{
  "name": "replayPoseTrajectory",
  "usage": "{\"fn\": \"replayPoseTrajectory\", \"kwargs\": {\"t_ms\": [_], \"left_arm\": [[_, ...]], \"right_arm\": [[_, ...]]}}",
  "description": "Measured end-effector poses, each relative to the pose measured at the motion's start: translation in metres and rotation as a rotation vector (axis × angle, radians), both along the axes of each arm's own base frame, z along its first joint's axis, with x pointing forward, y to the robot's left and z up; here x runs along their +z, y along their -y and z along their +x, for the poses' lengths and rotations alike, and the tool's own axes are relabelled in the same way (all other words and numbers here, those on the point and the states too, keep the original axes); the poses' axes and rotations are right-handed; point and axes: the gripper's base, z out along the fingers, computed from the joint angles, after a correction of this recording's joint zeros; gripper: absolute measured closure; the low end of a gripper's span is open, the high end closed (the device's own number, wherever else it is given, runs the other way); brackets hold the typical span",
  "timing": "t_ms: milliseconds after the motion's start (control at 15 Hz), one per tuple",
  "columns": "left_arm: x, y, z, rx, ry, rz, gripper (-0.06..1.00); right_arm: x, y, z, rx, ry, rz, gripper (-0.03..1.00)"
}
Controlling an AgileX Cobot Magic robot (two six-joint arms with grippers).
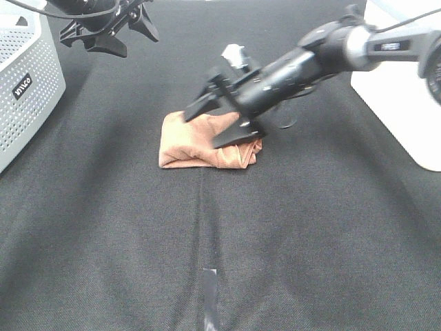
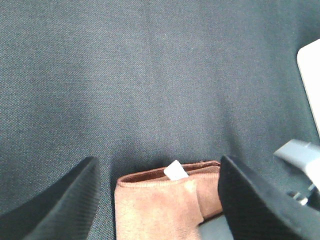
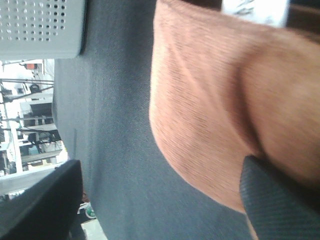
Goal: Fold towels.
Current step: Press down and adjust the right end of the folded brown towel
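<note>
Hovering my right gripper (image 1: 222, 121), jaws apart, over the folded towel (image 1: 200, 141) mid-table; I'm judging it soft and limp, best pinched at a doubled edge. My left gripper (image 1: 110, 31) is hanging open, well apart.

high camera looks down on whole table (image 1: 103, 227); both wrist cameras close, sharing towel (image 1: 200, 141).

The right tool (image 1: 222, 118) hides the towel's (image 1: 196, 141) far right corner.
</note>
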Motion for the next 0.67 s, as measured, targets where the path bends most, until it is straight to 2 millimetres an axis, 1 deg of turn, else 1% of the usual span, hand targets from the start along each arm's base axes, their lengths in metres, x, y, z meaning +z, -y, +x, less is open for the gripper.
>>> {"fn": "replayPoseTrajectory", "kwargs": {"t_ms": [267, 333, 467, 533, 600, 667], "left_arm": [[0.000, 0.000, 0.000, 0.000, 0.000, 0.001, 0.30], [0.000, 0.000, 0.000, -0.001, -0.001, 0.001, 0.30], [0.000, 0.000, -0.001, -0.003, -0.004, 0.002, 0.30], [0.001, 0.000, -0.002, -0.012, -0.011, 0.010, 0.30], [0.007, -0.002, -0.006, -0.031, -0.013, 0.038, 0.30], [0.012, -0.003, -0.010, -0.052, -0.018, 0.069, 0.30]], "right_arm": [[0.002, 0.042, 0.014, -0.071, 0.003, -0.017, 0.16], [0.002, 0.050, 0.016, -0.079, 0.000, -0.018, 0.16], [0.008, 0.059, 0.017, -0.076, 0.018, -0.043, 0.16], [0.017, 0.062, 0.017, -0.068, 0.045, -0.060, 0.16], [0.033, 0.063, 0.015, -0.059, 0.084, -0.075, 0.16], [0.061, 0.064, 0.012, -0.050, 0.149, -0.088, 0.16]]}}
